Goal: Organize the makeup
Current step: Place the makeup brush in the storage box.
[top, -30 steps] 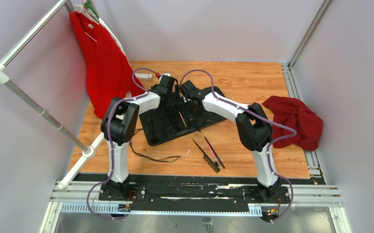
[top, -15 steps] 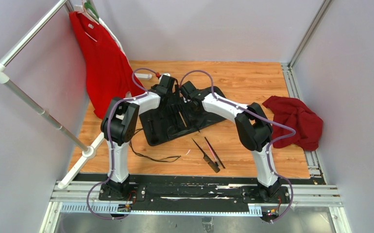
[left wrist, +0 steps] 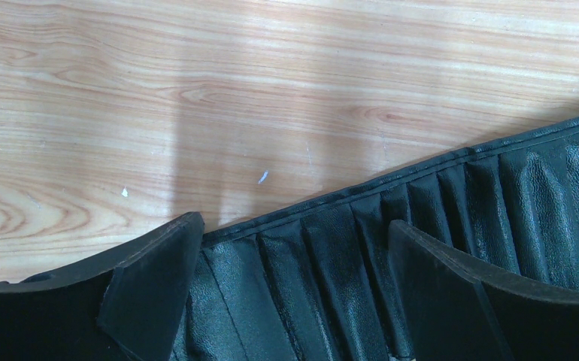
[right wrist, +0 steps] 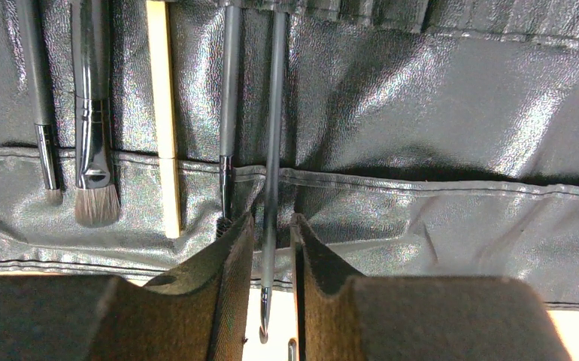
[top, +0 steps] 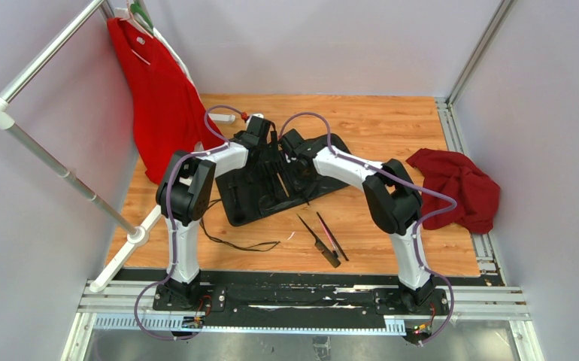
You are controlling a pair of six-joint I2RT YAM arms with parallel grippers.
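The black roll-up case (top: pixel 271 188) lies open in the middle of the table, with my left gripper over its far part and my right gripper's fingers over its near edge. In the right wrist view several makeup pieces are tucked in its slots: a small brush (right wrist: pixel 42 113), a flat brush (right wrist: pixel 95 150), a cream stick (right wrist: pixel 162 128) and a dark tool (right wrist: pixel 228 113). A thin grey tool (right wrist: pixel 275 113) runs down between the fingers of my right gripper (right wrist: pixel 271 222), which stands narrowly open with a gap on each side. My left gripper (left wrist: pixel 294 229) is wide open over the case's pleated pockets (left wrist: pixel 331 256). A comb-like tool (top: pixel 318 239) and a pink-accented tool (top: pixel 331 235) lie loose on the wood.
A thin black cord (top: pixel 234 242) loops on the table left of the loose tools. A red shirt (top: pixel 159 98) hangs from a white rack (top: pixel 53 162) at the left. A crumpled red cloth (top: pixel 459 188) lies at the right edge.
The right arm has edged slightly to the left over the case. The left arm, the case and the loose tools have not moved.
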